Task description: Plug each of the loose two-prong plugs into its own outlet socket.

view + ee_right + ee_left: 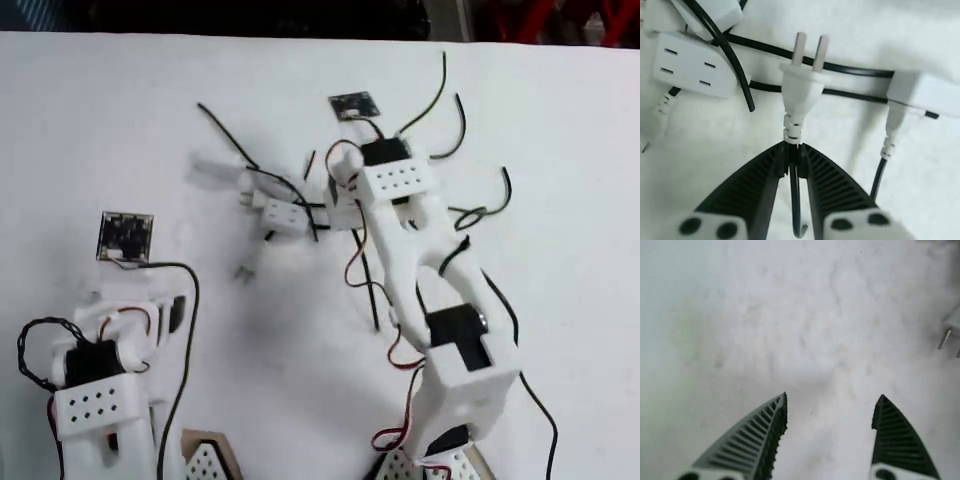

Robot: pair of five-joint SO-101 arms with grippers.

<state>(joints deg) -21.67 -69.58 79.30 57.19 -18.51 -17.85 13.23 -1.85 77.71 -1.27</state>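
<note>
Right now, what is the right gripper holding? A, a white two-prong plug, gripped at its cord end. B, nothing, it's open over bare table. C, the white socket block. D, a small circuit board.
A: in the right wrist view the right gripper is closed on the ribbed cord end of the white two-prong plug, whose prongs point away from the fingers.

A loose plug (951, 335) sits cut off at the left wrist view's edge, little beyond its prongs showing. From above, the right arm (400, 250) hides the white plug (801, 84) held by the right gripper (794, 148). What seems an outlet block (927, 95) runs off frame.
</note>
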